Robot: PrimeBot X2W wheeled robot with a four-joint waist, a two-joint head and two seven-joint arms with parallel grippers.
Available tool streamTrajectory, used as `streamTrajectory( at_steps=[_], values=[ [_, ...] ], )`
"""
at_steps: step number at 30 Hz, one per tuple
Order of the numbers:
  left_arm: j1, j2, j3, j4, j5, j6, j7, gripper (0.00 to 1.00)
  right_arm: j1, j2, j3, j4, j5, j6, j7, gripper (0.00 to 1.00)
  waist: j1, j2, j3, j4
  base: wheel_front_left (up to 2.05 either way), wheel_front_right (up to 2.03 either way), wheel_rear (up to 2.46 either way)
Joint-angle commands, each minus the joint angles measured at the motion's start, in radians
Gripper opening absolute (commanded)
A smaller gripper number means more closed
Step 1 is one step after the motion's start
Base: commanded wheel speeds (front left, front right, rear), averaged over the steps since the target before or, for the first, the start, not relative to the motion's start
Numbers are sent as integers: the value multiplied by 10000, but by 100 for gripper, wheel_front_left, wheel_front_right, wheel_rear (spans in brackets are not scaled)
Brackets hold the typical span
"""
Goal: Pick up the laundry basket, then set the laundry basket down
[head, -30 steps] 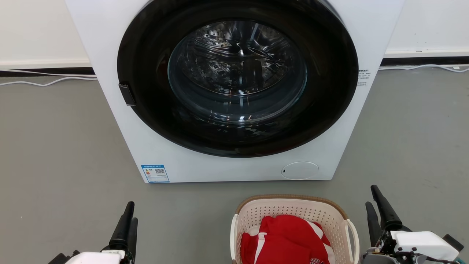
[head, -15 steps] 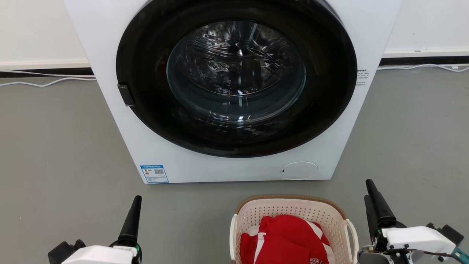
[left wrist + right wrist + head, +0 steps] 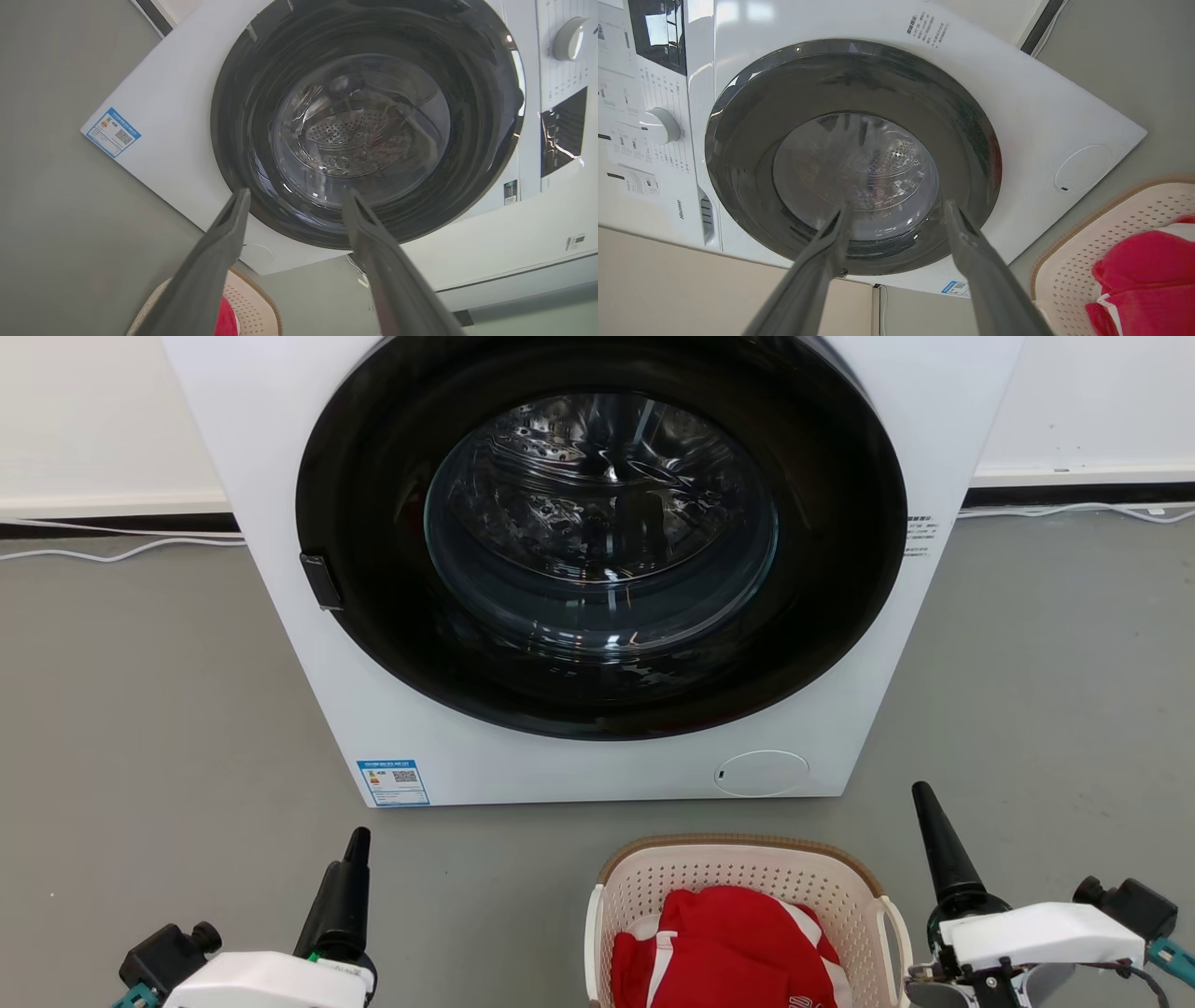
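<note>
The laundry basket (image 3: 747, 873) is cream-white and perforated with a brown rim. It stands on the floor just in front of the washer and holds a red and white garment (image 3: 728, 952). My left gripper (image 3: 358, 840) hovers well to the basket's left, fingers pointing at the washer. My right gripper (image 3: 924, 793) hovers close beside the basket's right handle (image 3: 898, 933). In the left wrist view the left gripper (image 3: 294, 198) is open and empty, with the basket (image 3: 252, 303) low behind one finger. The right gripper (image 3: 896, 207) is also open and empty, the basket (image 3: 1111, 219) off to its right.
A white front-loading washer (image 3: 560, 770) with a large black round door (image 3: 373, 644) stands right behind the basket. Grey floor (image 3: 140, 709) lies to both sides. White cables (image 3: 121, 549) run along the wall base behind.
Both grippers have rolled so that their fingers line up edge-on in the head view, and both have edged forward toward the washer. The basket has not moved.
</note>
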Motion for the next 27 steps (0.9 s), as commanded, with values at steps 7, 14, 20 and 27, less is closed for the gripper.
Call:
streamTrajectory(
  at_steps=[7, 14, 20, 27],
  values=[
    [-377, 73, -48, -494, 1513, 178, -337, 100, -418, -68, 181, -505, -1728, 41, -357, 100, -1, 0, -21, 3, 0, 0, 0],
    [-380, 83, -106, -607, 2321, 250, -513, 100, -411, -21, 151, -608, -2743, 45, -532, 100, -1, 0, -28, -1, 0, 0, 0],
    [-366, 94, -145, -786, 3054, 343, -689, 100, -451, 27, 219, -609, -3473, 48, -708, 100, -1, 0, -27, -20, 0, 0, 0],
    [-362, 106, -252, -934, 3874, 388, -895, 100, -481, 48, 348, -669, -4429, 53, -914, 100, -1, 0, -9, -39, 0, 0, 0]
  ],
)
